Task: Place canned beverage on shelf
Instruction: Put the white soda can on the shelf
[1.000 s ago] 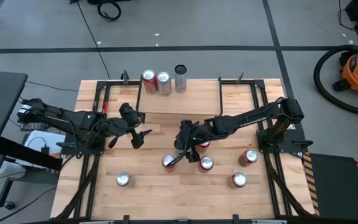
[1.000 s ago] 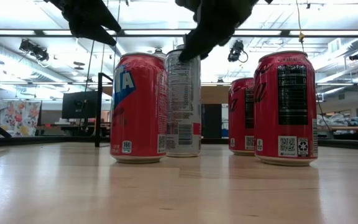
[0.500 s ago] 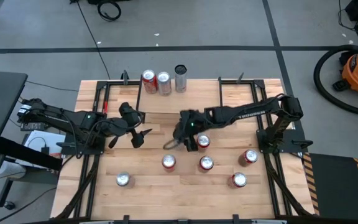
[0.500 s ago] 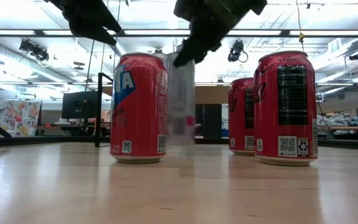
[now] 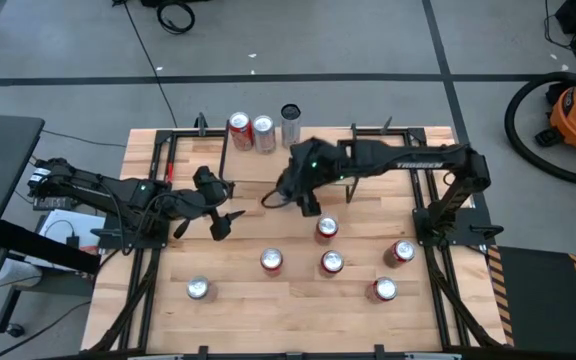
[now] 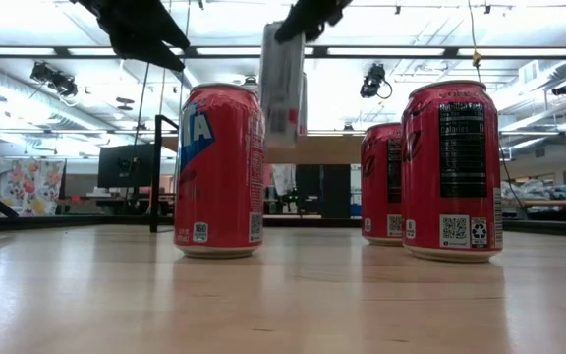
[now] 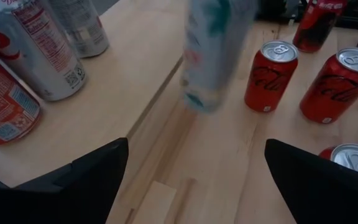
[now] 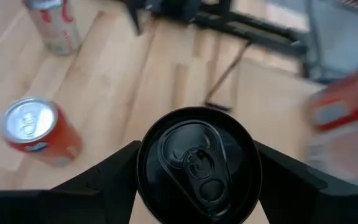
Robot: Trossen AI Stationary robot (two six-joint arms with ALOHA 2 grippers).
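High view shows the right pincer (image 5: 286, 190) now up near the front edge of the shelf (image 5: 323, 160), where a second ago it was down among the red cans in the middle of the counter (image 5: 268, 320); it has lifted one can away and carried it toward the far side. The low view confirms it: the pale can (image 6: 283, 84) that stood on the counter between the red cans now hangs clear of the surface, tilted slightly, its top pinched by the right pincer at the upper edge of the picture. In the right wrist view the dark fingers press on either side of the can's lid, so the pincer is clamped on the pale can. The left pincer (image 5: 223, 218) has not moved; it waits spread wide over the left part of the counter. Three cans (image 5: 263, 131) already stand at the far left of the shelf, and six others remain on the counter. The pick is done and the carry is underway; what is left, by my reading, is to bring the can over the shelf top, set it upright beside the others, and let go
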